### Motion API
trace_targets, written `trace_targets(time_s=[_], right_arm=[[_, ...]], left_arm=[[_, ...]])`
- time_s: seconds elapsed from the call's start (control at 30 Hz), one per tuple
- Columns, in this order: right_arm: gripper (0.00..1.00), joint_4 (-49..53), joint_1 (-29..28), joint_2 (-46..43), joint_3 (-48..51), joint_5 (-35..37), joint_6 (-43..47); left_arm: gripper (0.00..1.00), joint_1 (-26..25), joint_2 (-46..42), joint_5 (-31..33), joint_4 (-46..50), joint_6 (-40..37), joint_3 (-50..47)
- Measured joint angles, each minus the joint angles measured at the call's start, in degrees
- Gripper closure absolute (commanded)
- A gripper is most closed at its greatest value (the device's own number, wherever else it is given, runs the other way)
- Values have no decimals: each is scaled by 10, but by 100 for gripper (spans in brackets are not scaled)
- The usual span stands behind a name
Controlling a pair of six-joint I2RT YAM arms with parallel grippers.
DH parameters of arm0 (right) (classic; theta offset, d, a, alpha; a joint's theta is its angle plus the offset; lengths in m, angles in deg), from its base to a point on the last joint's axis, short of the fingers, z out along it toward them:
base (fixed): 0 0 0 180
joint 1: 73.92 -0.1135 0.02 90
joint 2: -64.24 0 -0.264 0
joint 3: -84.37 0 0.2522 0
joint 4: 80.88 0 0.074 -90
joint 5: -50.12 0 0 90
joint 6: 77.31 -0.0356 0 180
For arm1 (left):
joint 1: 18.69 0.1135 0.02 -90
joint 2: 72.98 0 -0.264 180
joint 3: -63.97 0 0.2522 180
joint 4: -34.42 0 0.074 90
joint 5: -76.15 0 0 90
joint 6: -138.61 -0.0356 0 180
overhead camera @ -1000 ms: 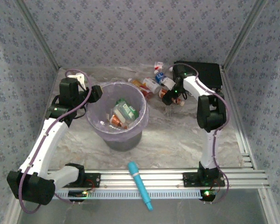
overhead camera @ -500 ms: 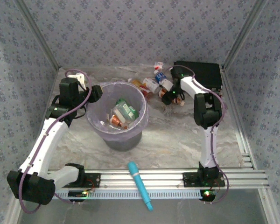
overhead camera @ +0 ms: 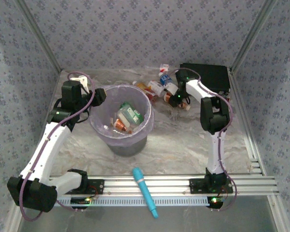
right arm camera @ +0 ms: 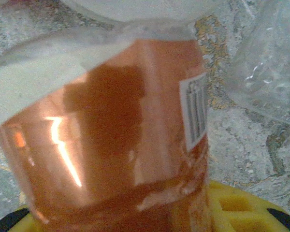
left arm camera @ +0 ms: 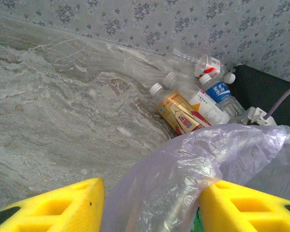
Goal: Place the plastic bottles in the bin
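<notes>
My right gripper [overhead camera: 176, 100] is down on the table behind the bin, shut across an orange-labelled plastic bottle [overhead camera: 184, 104]. In the right wrist view that bottle [right arm camera: 106, 140] spans the gap between the yellow fingers [right arm camera: 241, 208]. More plastic bottles lie beside it at the back: an orange one [overhead camera: 144, 87], a white one [overhead camera: 157, 87], a blue-labelled one [overhead camera: 166, 78]. The pale-lilac bin [overhead camera: 121, 141] holds several bottles, one of them green [overhead camera: 133, 114]. My left gripper [overhead camera: 97, 95] sits open at the bin's left rim, with the liner [left arm camera: 183, 169] between its fingers [left arm camera: 63, 205].
A flat black case [overhead camera: 213, 76] lies in the back right corner, just behind the right arm. A teal stick tool [overhead camera: 145, 191] rests across the rail at the near edge. Patterned walls close in the table on three sides.
The right arm has shifted a little to the left at the bottle cluster, its elbow swinging inward. The left arm and the bin have stayed still.
</notes>
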Motion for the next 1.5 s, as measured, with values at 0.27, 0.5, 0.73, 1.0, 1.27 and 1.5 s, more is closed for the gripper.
trace_targets(time_s=[0.27,0.5,0.73,1.0,1.27,1.5], right_arm=[[60,28,-3,-68,2,-7,-41],[57,82,-11,-174,-61,-29,-153],[58,96,-99,-280,-112,-40,-224],[59,97,-242,-319,-200,-24,-246],[57,120,-338,-258,-279,-11,-245],[57,168,-363,-188,-279,22,-242]], left_arm=[[46,0,-1,0,1,0,0],[46,0,-7,1,2,0,-4],[46,0,-12,2,7,0,-6],[46,0,-17,2,3,0,-11],[46,0,-17,2,3,0,-11],[46,0,-18,2,5,1,-11]])
